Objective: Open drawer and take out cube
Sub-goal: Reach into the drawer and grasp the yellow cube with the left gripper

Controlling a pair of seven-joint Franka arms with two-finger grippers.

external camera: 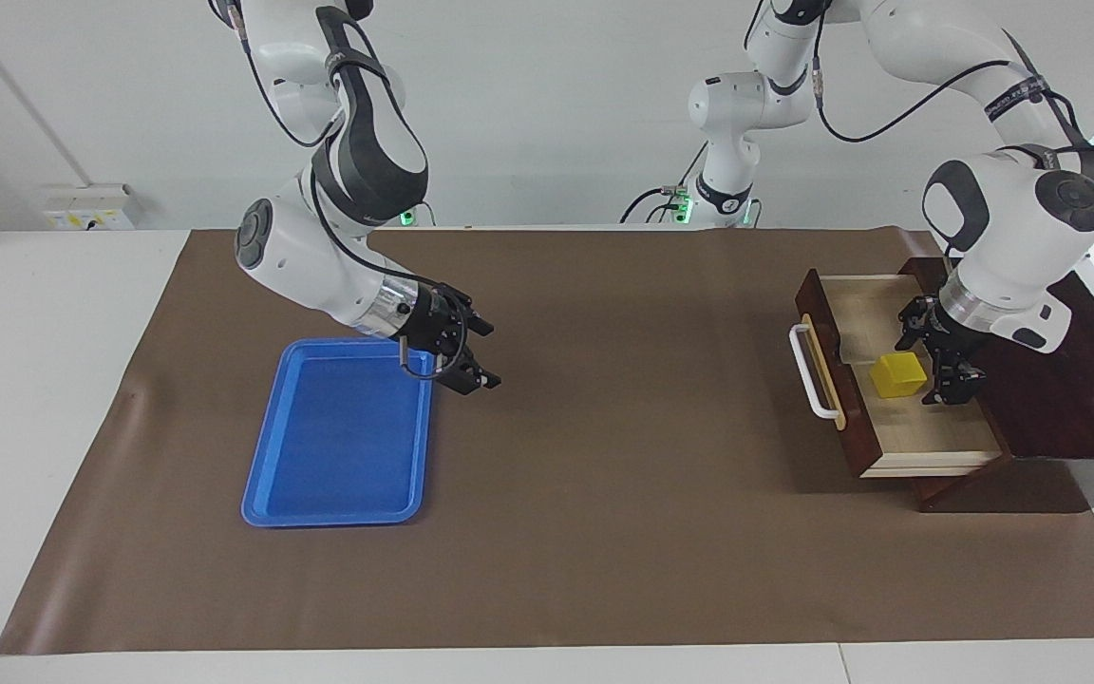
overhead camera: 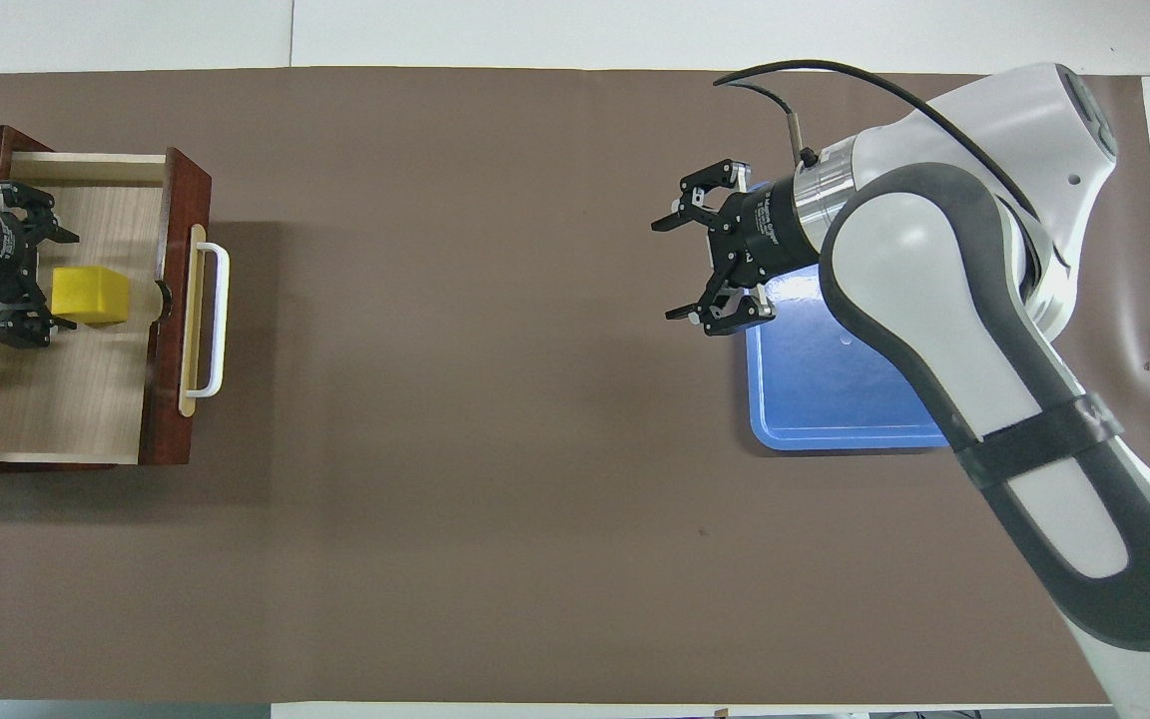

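The drawer [external camera: 932,432] stands pulled out of its dark wooden box [external camera: 1060,380], with its white bar handle [external camera: 808,372] toward the middle of the table. The yellow cube [external camera: 896,374] sits on the drawer's pale floor. My left gripper [external camera: 924,365] is open and above the drawer, its fingers over the cube's box-side edge. In the overhead view the left gripper [overhead camera: 58,281] overlaps the cube [overhead camera: 94,296] in the drawer [overhead camera: 66,399]. My right gripper [external camera: 492,356] is open and empty, over the mat beside the blue tray.
A blue tray [external camera: 338,446] lies empty toward the right arm's end of the table; it also shows in the overhead view [overhead camera: 835,394]. A brown mat [external camera: 604,475] covers the table. The right gripper [overhead camera: 665,268] hangs over the mat.
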